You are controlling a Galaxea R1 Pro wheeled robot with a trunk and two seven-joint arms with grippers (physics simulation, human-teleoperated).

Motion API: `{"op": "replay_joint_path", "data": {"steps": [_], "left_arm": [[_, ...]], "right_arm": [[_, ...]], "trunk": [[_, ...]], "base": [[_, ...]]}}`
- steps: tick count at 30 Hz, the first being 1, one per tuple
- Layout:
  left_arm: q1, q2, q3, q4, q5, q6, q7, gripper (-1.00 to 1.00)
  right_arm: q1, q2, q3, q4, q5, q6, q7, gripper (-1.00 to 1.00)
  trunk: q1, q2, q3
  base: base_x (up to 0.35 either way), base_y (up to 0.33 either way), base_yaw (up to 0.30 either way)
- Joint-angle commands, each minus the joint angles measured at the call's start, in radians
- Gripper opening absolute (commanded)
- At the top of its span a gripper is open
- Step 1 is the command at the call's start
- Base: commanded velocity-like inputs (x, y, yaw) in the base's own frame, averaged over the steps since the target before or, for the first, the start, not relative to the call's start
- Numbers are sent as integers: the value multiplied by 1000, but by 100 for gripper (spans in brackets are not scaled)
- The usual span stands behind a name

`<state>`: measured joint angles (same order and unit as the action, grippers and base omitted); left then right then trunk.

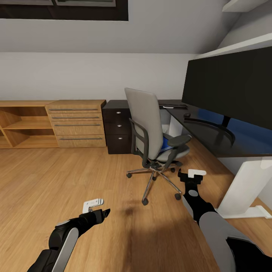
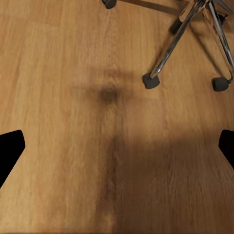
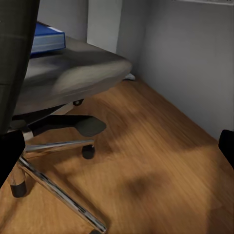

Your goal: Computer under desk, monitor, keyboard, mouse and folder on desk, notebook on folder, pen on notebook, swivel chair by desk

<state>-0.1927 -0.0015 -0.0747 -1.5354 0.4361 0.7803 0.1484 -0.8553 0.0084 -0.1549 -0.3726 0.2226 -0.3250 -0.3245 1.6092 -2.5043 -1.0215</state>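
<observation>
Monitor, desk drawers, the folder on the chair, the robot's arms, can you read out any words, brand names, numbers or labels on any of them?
No readable text on any of them.
monitor: screen plain black, no logo visible.
desk drawers: just round silver knobs.
folder: plain blue cover, no label.
swivel chair: no tag or brand mark.
left gripper and right gripper: white and black parts, no markings legible.

No text, label, brand, number or sign can be read on anything here; every surface in view is plain.
</observation>
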Motion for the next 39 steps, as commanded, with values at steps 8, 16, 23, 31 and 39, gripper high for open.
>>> {"op": "replay_joint_path", "data": {"steps": [8,16,23,31,39], "left_arm": [[-1,0,0,1,10,3,10,100],[-1,0,-1,3,11,3,8,100],[-1,0,0,5,11,2,9,100],[-1,0,0,7,12,3,8,100],[-1,0,0,7,12,2,8,100]], "right_arm": [[-1,-1,-6,-1,12,-7,-2,100],[-1,-3,-6,-1,12,-8,-2,100],[-1,-4,-6,-1,11,-8,-2,100],[-1,-5,-6,1,9,-7,-1,100],[-1,-7,-6,2,8,-5,-1,100]], "trunk": [[0,0,-1],[0,0,-1],[0,0,-1],[0,0,-1],[0,0,-1]], "base": [[207,0,0],[63,-1,0],[135,-128,0],[48,-48,0],[30,-13,0]]}}
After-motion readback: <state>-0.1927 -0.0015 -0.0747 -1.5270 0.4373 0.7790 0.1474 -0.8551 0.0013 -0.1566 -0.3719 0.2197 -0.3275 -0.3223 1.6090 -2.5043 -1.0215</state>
